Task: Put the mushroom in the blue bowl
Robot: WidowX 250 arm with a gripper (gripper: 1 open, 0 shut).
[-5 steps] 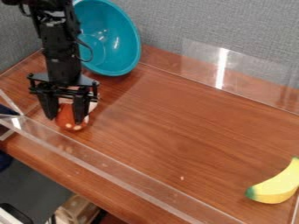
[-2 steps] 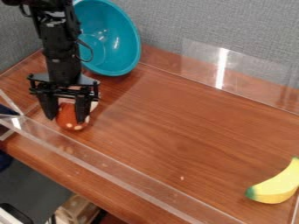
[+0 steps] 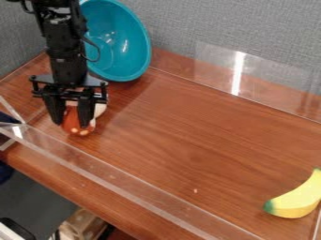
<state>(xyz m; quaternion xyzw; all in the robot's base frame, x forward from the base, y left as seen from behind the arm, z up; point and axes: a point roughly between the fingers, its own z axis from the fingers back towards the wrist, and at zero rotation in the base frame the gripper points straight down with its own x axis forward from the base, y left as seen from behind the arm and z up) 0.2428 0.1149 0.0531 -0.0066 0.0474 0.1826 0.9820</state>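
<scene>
The tool is black, closed about a mushroom with red-orange cap and cream-white stem. The blue bowl is glossy teal. The tabletop is reddish-brown woodgrain. The banana is yellow. The back wall is grey

Lab bench: acrylic-walled wooden tabletop

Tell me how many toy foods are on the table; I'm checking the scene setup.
2. The mushroom sits at the left edge, between the jaws near the blue bowl; the banana lies at the near right corner. None appear hidden.
</scene>
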